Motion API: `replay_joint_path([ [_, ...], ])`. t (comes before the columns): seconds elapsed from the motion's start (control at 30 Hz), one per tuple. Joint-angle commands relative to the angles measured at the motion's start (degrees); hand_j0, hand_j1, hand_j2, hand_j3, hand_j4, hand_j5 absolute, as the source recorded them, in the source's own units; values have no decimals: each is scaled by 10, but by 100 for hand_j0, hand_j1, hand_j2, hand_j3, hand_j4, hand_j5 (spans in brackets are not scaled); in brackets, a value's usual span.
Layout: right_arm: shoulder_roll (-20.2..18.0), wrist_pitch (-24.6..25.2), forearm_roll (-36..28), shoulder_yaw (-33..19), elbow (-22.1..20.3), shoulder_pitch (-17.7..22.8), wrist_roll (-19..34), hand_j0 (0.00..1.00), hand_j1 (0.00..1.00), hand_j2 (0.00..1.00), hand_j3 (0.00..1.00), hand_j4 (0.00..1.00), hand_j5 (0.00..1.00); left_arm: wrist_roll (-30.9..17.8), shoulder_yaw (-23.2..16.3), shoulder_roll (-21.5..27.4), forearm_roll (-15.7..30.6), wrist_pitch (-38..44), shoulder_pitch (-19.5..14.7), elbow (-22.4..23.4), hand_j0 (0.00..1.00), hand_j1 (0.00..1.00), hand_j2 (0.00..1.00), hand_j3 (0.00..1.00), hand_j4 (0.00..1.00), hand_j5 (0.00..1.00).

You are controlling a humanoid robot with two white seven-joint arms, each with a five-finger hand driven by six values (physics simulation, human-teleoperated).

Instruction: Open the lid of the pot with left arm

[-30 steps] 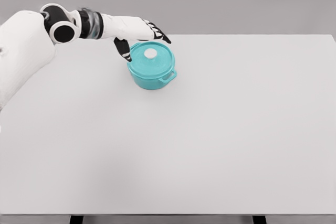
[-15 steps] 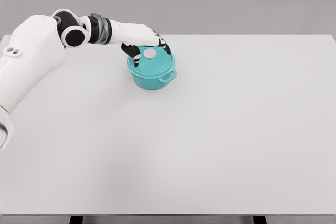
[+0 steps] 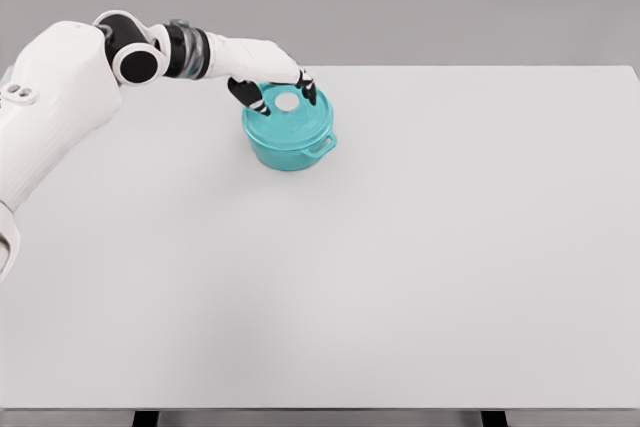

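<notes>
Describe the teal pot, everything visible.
The pot is small, round and teal with a smooth, matte look. Its matching lid is on and sits level, with a white round knob at the centre. One loop handle sticks out at its lower right. It stands upright on the white table, toward the back, just left of the middle. The left hand is over the lid, dark fingers curled either side of the knob; contact is unclear.

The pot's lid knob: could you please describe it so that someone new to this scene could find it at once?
Start at the white table and go to its back part, just left of the middle, where a teal pot stands. On its teal lid, at the centre, sits the knob, with the left hand reaching over it. It is the only small white disc on the teal pot.
</notes>
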Motion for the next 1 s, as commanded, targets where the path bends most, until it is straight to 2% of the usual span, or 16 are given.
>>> replay_joint_path([
  [0.0,0,0,0,0,0,0,0,100,100,100,100,100,100,0,-4,-1,3,1,0,0,71,71,71,71,71,71],
  [0.17,0,0,0,0,0,0,0,100,100,100,100,100,100,0,-9,-3,3,1,0,0,70,70,70,70,70,70],
  [0.3,0,0,0,0,0,0,0,100,100,100,100,100,100,0,-9,-3,2,1,0,-2,51,51,51,51,51,51],
  [0.57,0,0,0,0,0,0,0,100,100,100,100,100,100,-1,-8,5,3,1,-2,-4,39,39,39,39,39,39],
  [0.67,0,0,0,0,0,0,0,100,100,100,100,100,100,0,-5,59,5,1,-10,-22,35,35,35,35,35,35],
  [0.77,0,0,0,0,0,0,0,100,100,100,100,100,100,1,-5,154,4,1,-9,-85,35,35,35,35,35,35],
  [0.87,0,0,0,0,0,0,0,100,100,100,100,100,100,1,-7,196,1,1,-1,-91,37,37,37,37,37,37],
  [0.97,0,0,0,0,0,0,0,100,100,100,100,100,100,0,-9,212,-1,1,9,-90,39,39,39,39,39,39],
])
